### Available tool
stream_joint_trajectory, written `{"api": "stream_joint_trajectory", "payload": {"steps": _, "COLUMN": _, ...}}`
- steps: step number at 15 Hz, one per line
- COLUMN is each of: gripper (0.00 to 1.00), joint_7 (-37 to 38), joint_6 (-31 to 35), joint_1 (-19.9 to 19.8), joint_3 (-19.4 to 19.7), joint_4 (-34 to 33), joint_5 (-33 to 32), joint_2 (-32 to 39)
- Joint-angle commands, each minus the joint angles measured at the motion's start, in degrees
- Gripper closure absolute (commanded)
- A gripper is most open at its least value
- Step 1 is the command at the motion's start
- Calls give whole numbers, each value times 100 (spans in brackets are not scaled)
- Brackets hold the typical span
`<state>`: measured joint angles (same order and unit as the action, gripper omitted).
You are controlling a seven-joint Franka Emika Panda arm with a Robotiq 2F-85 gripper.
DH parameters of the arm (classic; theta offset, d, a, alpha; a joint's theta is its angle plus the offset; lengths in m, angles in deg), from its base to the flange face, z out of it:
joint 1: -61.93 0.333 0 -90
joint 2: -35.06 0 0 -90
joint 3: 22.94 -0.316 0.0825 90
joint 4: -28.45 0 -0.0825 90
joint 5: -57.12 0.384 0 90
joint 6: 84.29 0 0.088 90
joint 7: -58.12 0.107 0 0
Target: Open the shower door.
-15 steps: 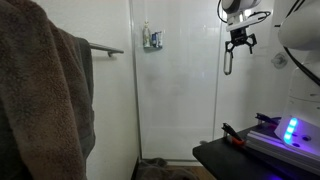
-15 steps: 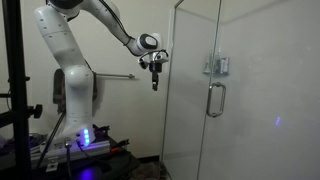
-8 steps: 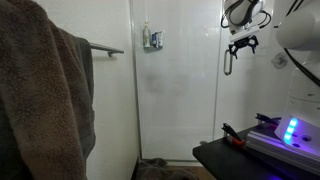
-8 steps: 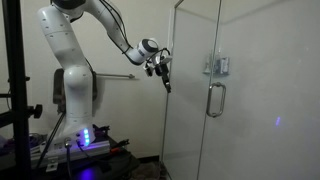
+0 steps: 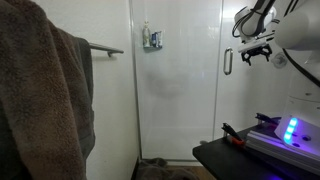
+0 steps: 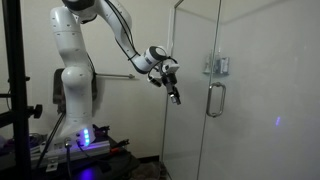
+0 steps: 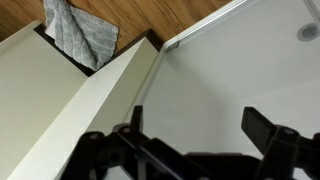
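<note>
Hand [image 6: 176, 96] spread wide, empty, hanging clear of door [image 6: 250, 120]; handle [image 6: 214, 100] at its 3 o'clock, apart. Risks: hand may knock door on approach; grip may skid off slim handle; pull off the swing arc may stress door.

A brown towel [image 5: 45, 90] is hung near a chrome towel bar [image 5: 105, 48]. A blue-lit device [image 5: 290, 131] is set on a black table [image 5: 215, 156], and a grey cloth [image 7: 80, 30] is seen on the wooden floor [image 7: 190, 12].
</note>
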<state>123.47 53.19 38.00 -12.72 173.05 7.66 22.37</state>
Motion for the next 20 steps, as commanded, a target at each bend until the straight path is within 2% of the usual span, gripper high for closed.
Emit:
{"api": "stream_joint_trajectory", "payload": {"steps": 1, "gripper": 0, "joint_7": -197, "joint_6": 753, "joint_1": 80, "joint_3": 195, "joint_4": 173, "joint_5": -793, "joint_2": -33}}
{"api": "stream_joint_trajectory", "payload": {"steps": 5, "gripper": 0, "joint_7": 239, "joint_6": 1494, "joint_1": -20, "joint_3": 395, "joint_4": 50, "joint_5": -2696, "joint_2": 169}}
{"api": "stream_joint_trajectory", "payload": {"steps": 6, "gripper": 0, "joint_7": 476, "joint_6": 1595, "joint_1": -316, "joint_3": 151, "joint_4": -87, "joint_5": -3192, "joint_2": 210}}
{"api": "stream_joint_trajectory", "payload": {"steps": 7, "gripper": 0, "joint_7": 932, "joint_6": 1579, "joint_1": -408, "joint_3": 57, "joint_4": -233, "joint_5": -3696, "joint_2": 201}}
{"api": "stream_joint_trajectory", "payload": {"steps": 8, "gripper": 0, "joint_7": 1690, "joint_6": 1248, "joint_1": -326, "joint_3": 164, "joint_4": -341, "joint_5": -4177, "joint_2": 255}}
{"api": "stream_joint_trajectory", "payload": {"steps": 9, "gripper": 0, "joint_7": 2124, "joint_6": 873, "joint_1": 1, "joint_3": 408, "joint_4": -370, "joint_5": -4382, "joint_2": 244}}
{"api": "stream_joint_trajectory", "payload": {"steps": 10, "gripper": 0, "joint_7": 1468, "joint_6": 1141, "joint_1": 125, "joint_3": 555, "joint_4": -165, "joint_5": -3942, "joint_2": 50}}
{"api": "stream_joint_trajectory", "payload": {"steps": 12, "gripper": 0, "joint_7": 1909, "joint_6": 948, "joint_1": 169, "joint_3": 607, "joint_4": -248, "joint_5": -4234, "joint_2": 76}}
{"api": "stream_joint_trajectory", "payload": {"steps": 14, "gripper": 0, "joint_7": 1868, "joint_6": 1340, "joint_1": 289, "joint_3": 711, "joint_4": -285, "joint_5": -4364, "joint_2": 186}}
{"api": "stream_joint_trajectory", "payload": {"steps": 15, "gripper": 0, "joint_7": 1863, "joint_6": 2035, "joint_1": 332, "joint_3": 896, "joint_4": -408, "joint_5": -4479, "joint_2": 377}}
{"api": "stream_joint_trajectory", "payload": {"steps": 16, "gripper": 0, "joint_7": 1966, "joint_6": 2333, "joint_1": 371, "joint_3": 966, "joint_4": -524, "joint_5": -4648, "joint_2": 494}}
{"api": "stream_joint_trajectory", "payload": {"steps": 17, "gripper": 0, "joint_7": 2082, "joint_6": 2766, "joint_1": 249, "joint_3": 920, "joint_4": -656, "joint_5": -4938, "joint_2": 633}}
{"api": "stream_joint_trajectory", "payload": {"steps": 19, "gripper": 0, "joint_7": 2307, "joint_6": 3391, "joint_1": 253, "joint_3": 1056, "joint_4": -1052, "joint_5": -5675, "joint_2": 888}}
{"api": "stream_joint_trajectory", "payload": {"steps": 20, "gripper": 0, "joint_7": 2451, "joint_6": 3413, "joint_1": 267, "joint_3": 1080, "joint_4": -1259, "joint_5": -5865, "joint_2": 1059}}
